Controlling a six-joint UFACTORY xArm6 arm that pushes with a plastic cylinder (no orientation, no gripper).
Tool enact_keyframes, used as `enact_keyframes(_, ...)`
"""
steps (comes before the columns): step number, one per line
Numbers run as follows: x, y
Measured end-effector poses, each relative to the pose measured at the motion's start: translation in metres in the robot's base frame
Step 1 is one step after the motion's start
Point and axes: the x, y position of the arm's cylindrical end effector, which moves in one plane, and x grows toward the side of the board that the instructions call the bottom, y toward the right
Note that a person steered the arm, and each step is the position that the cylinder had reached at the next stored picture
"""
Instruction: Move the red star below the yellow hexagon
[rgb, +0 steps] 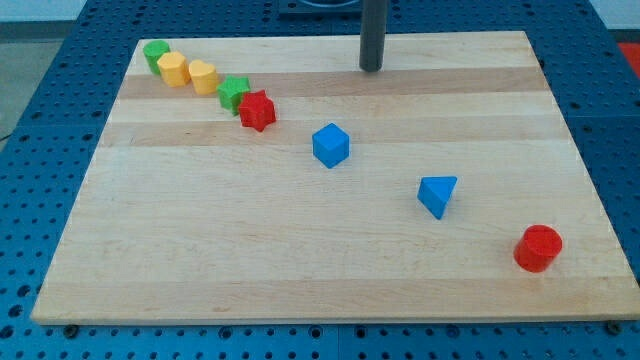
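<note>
The red star (257, 110) lies at the upper left of the wooden board, touching the green star (234, 93) at its upper left. The yellow hexagon (174, 69) sits further up and left in the same diagonal row, between a green block (156, 54) and a yellow heart-like block (203, 76). My tip (372, 68) stands near the board's top edge, right of centre, well to the right of the red star and apart from every block.
A blue cube (330, 145) lies near the middle. A blue triangular block (437, 195) lies right of centre. A red cylinder (538, 248) stands at the lower right. The board (200, 260) rests on a blue perforated table.
</note>
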Motion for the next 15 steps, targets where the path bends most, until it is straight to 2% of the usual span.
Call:
enact_keyframes(1,-0.044,-0.065)
enact_keyframes(3,-0.051,-0.175)
enact_keyframes(4,-0.053,-0.272)
enact_keyframes(5,-0.048,-0.320)
enact_keyframes(6,-0.037,-0.326)
enact_keyframes(8,0.009,-0.263)
enact_keyframes(9,0.037,-0.259)
enact_keyframes(12,0.038,-0.254)
enact_keyframes(14,0.036,-0.194)
enact_keyframes(15,0.060,-0.142)
